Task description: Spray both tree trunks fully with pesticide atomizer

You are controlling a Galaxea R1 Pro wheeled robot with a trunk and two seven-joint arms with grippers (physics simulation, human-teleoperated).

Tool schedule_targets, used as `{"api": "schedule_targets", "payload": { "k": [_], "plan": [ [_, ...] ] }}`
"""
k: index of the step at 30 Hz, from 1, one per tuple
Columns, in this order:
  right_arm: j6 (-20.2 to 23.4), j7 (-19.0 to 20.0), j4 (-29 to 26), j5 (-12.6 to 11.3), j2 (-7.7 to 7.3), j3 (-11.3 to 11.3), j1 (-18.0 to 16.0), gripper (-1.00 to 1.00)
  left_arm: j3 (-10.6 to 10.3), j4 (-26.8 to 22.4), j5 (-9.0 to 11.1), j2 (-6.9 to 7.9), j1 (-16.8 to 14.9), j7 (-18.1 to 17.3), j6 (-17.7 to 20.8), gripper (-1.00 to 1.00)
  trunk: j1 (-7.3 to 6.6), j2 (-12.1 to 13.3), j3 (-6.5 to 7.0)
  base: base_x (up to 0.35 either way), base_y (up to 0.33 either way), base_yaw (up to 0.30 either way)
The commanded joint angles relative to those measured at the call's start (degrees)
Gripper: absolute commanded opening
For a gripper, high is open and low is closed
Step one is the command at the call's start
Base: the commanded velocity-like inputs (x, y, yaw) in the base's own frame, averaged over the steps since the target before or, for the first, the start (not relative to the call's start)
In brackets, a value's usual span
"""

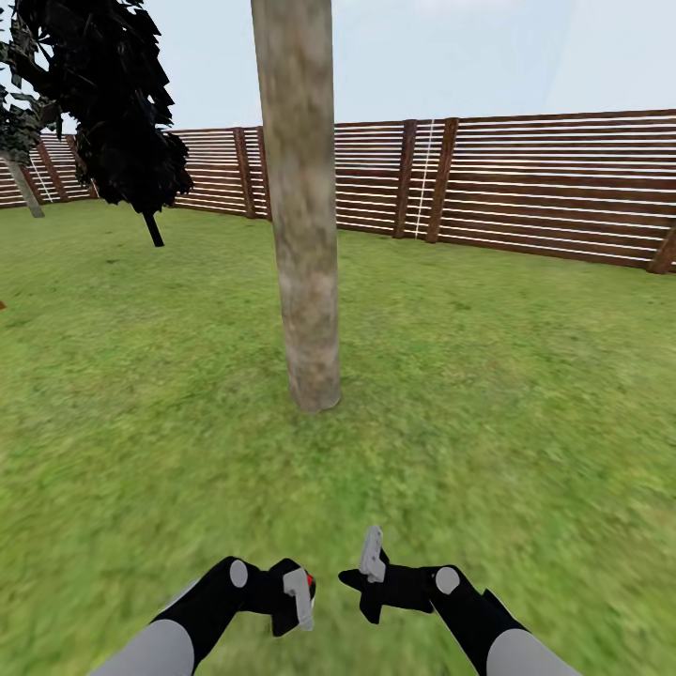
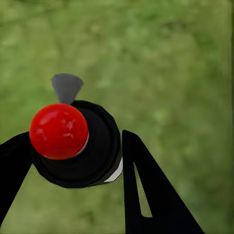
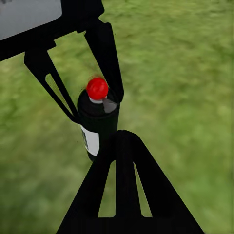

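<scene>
Counts, head view: one tree trunk [image 1: 302, 207] standing straight ahead in the grass floor [image 1: 507, 394], one dark conifer [image 1: 108, 99] far to my left, one slatted fence [image 1: 526, 183] across the back, two claws low in front. Left claw [image 1: 293, 593] is clenched on the pesticide atomizer [image 1: 308, 582]; from the head only a red speck of its top shows. Right claw [image 1: 374, 563] holds nothing; I cannot tell how wide its fingers are parted.

Left wrist view: one atomizer [image 2: 80, 146], black body, red knob, grey nozzle, sitting between my two fingers [image 2: 146, 190], grass beneath.

Right wrist view: the left claw [image 3: 95, 105] seen from outside, gripping the black bottle [image 3: 97, 124] with its white label; my own right finger [image 3: 119, 185] in the foreground
</scene>
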Motion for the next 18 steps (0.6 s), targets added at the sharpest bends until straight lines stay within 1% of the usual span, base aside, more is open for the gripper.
{"api": "schedule_targets", "payload": {
  "k": [1, 3, 7, 10, 14, 18],
  "plan": [
    [0.0, 0.0, 0.0, 0.0, 0.0, 0.0, 0.0, -1.0, 0.0, 0.0, 0.0, -0.34, 0.0, 0.0, 0.0, -1.0, 0.0, 0.0, 0.0, 0.0, 0.0, 0.0],
    [0.0, 0.0, 0.0, 0.0, 0.01, 0.0, 0.0, -1.0, 0.0, -0.1, -0.1, -0.83, 0.0, 0.0, -0.1, -1.0, 0.0, 0.0, 0.0, 0.0, 0.0, 0.0],
    [0.0, 0.0, 0.0, 0.0, 0.01, 0.0, 0.0, -1.0, -1.5, -0.1, -0.6, -1.66, 0.0, 0.0, 0.0, -1.0, 0.0, 0.0, 0.0, 0.0, 0.0, 0.0],
    [0.0, 0.0, 0.0, 0.0, 0.01, 0.0, 0.0, -1.0, -1.8, -0.1, -0.5, -1.83, 0.0, -0.1, -0.1, -1.0, 0.0, 0.0, 0.0, 0.0, 0.0, 0.0],
    [0.0, 0.0, 0.0, 0.0, 0.01, 0.0, 0.0, -1.0, -1.8, -0.1, -0.4, -1.87, -0.3, -2.4, 0.1, -1.0, 0.0, 0.0, 0.0, 0.0, 0.0, 0.0],
    [0.0, 0.0, 0.0, 0.0, 0.01, 0.0, 0.0, -1.0, -1.9, -0.1, -0.2, -2.35, -0.4, -2.7, 0.1, -1.0, 0.0, 0.0, 0.0, 0.0, 0.0, 0.0]
  ]
}}
